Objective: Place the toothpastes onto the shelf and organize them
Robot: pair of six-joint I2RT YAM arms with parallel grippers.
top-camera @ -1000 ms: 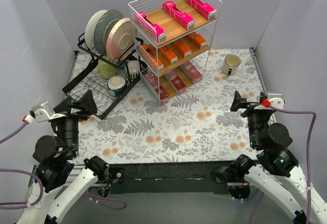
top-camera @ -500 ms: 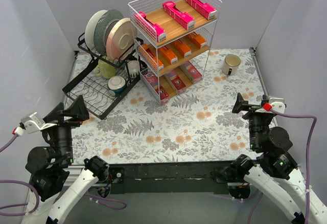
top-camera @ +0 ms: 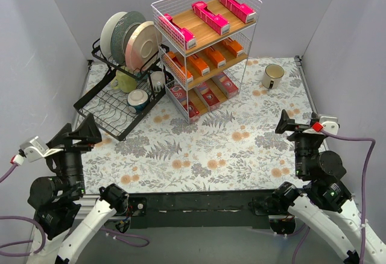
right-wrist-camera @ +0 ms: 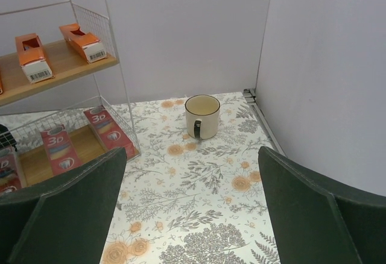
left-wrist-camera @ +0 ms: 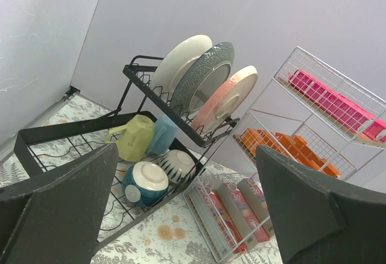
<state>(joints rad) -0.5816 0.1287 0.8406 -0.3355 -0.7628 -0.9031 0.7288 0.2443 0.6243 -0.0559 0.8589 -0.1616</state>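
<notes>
My left jaws and right jaws are both spread wide and hold nothing. They hang over the near edge of the worktop (top-camera: 211,149), well apart from everything on it. The toothpastes (top-camera: 198,64) all lie on the shelf (top-camera: 199,30): pink on the top board, orange on the middle, dark red on the bottom, each row roughly parallel. I see no carton loose on the worktop, so I judge the sorting done and the step in hand to be parking clear. To do that well, I would hold low and near, away from the shelf's wire and the dish rack (top-camera: 114,110), since a nudge could skew the rows. If anything wants tidying, it is the leftmost pink one (top-camera: 178,30), which lies close against the wire side. I'd come at it from above, jaws across its narrow width.
</notes>
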